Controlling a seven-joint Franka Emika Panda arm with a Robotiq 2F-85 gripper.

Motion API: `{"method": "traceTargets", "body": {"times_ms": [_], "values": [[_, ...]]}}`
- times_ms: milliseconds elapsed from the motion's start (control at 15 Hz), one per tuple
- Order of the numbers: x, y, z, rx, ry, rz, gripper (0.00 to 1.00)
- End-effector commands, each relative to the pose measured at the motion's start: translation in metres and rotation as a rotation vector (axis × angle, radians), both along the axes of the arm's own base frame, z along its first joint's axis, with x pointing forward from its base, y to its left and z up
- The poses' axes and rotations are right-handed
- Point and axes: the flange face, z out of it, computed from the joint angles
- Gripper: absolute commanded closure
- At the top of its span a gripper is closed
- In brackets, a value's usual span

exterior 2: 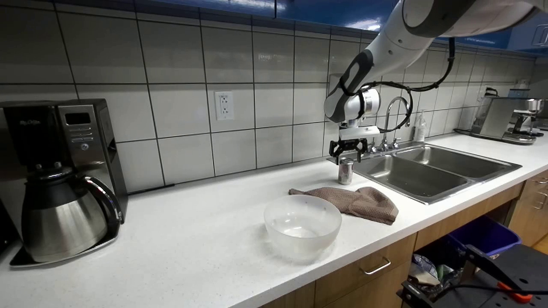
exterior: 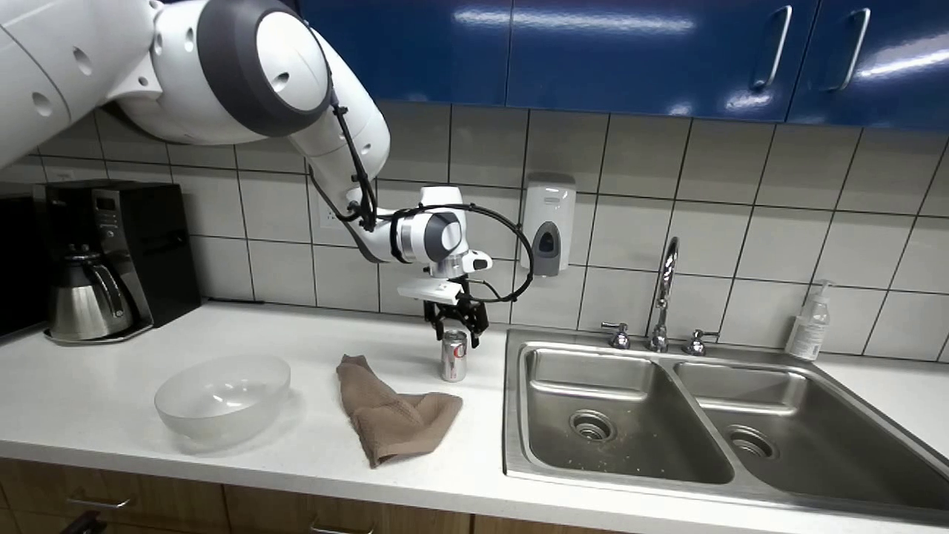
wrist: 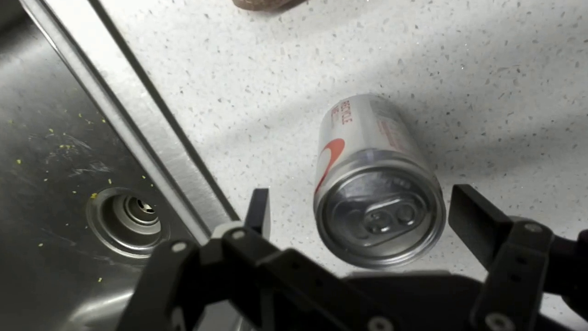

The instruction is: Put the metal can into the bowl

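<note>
If I close now, this high and off-centre, the gripper, parted wide with 1 finger each side of the metal can upright on the counter, might touch first away from the sink and tip it.

The white counter carries a bowl, brown cloth, upright metal can and coffee maker

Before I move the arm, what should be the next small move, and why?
Probably lower the open end effector slightly: in the wrist view the can appears between the fingers, and both exterior views show their tips only near the can's top, so closing now might grip just the rim.
</note>
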Motion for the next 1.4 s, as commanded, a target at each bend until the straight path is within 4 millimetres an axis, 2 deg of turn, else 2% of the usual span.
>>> {"method": "traceTargets", "body": {"times_ms": [0, 600, 867, 933, 1000, 1267, 1333], "values": [[0.008, -0.002, -0.008, 0.028, 0.019, 0.011, 0.0], [0.005, -0.007, -0.037, 0.033, 0.052, 0.006, 0.0], [0.008, -0.008, -0.035, 0.039, 0.066, 0.012, 0.0], [0.008, -0.008, -0.034, 0.037, 0.064, 0.016, 0.25], [0.008, -0.008, -0.033, 0.035, 0.061, 0.022, 0.28], [0.01, -0.007, -0.028, 0.029, 0.051, 0.043, 0.58], [0.009, -0.006, -0.027, 0.028, 0.053, 0.047, 0.59]]}}
